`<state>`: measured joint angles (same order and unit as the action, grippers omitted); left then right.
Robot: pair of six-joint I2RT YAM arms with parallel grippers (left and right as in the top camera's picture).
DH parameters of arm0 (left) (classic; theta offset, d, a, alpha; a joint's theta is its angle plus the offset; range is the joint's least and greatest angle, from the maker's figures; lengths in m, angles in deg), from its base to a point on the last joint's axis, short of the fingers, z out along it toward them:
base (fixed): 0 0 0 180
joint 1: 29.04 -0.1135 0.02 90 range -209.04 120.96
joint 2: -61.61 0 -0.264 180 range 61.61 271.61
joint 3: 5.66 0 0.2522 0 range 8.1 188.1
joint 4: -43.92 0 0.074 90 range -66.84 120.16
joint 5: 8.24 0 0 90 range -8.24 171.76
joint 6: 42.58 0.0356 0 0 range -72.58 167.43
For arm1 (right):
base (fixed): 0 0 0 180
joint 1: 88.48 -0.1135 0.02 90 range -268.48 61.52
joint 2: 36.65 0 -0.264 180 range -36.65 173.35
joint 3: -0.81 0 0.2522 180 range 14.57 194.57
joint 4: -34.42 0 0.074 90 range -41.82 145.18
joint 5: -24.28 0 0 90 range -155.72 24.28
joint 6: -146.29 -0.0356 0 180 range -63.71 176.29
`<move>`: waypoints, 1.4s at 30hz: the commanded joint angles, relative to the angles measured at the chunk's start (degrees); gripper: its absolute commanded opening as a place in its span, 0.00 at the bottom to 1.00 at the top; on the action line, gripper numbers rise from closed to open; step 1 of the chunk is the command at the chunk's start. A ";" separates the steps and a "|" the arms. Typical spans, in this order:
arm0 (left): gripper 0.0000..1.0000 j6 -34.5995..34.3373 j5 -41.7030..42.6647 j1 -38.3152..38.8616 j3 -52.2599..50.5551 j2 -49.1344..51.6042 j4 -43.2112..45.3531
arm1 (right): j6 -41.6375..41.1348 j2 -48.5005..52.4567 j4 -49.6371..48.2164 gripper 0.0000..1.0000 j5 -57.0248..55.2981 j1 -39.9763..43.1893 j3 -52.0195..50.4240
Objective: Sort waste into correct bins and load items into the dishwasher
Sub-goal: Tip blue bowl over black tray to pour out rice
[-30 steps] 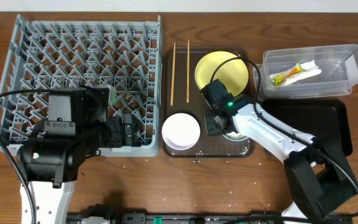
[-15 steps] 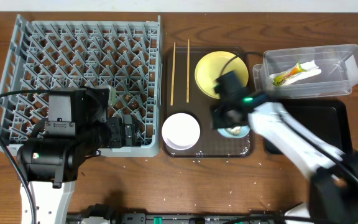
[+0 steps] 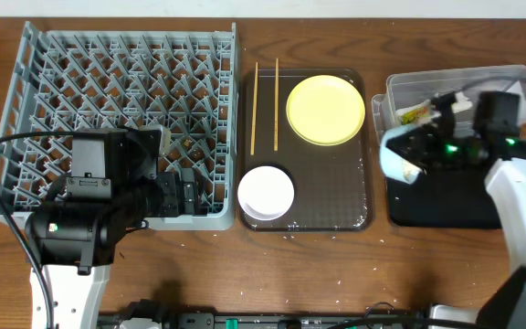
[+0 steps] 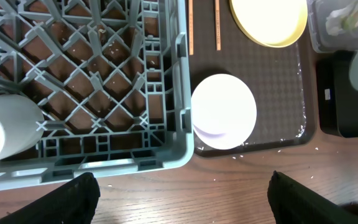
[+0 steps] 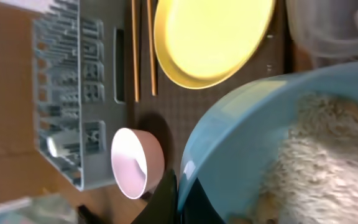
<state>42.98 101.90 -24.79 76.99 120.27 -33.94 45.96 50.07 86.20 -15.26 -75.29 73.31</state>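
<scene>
One hand (image 5: pixel 180 196), right, tight on blue bowl (image 5: pixel 229 143)

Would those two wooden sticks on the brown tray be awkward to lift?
The chopsticks look thin and wooden, so probably stiff and light. Lying flat on the tray, they likely leave little to grip, and may roll if nudged.

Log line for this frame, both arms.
right gripper: shut on light blue bowl, grains inside, tilted at black tray edge | left gripper: open, over dish rack | yellow plate, white bowl, chopsticks: on brown tray
</scene>
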 commanded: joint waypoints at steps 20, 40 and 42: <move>0.88 0.57 -0.74 0.17 1.42 0.46 -0.13 | -4.50 7.37 -11.76 0.01 23.45 19.21 -10.58; 0.88 -0.11 -0.72 0.17 1.42 0.44 -0.46 | 0.07 7.28 -8.39 0.01 28.39 17.55 -10.78; 0.88 -0.11 -0.72 0.17 1.42 0.44 -0.52 | 4.59 7.26 -9.35 0.01 36.46 16.96 -10.51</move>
<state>42.96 101.90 -24.79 76.99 120.55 -34.18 48.50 57.30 77.24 14.85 -57.26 62.36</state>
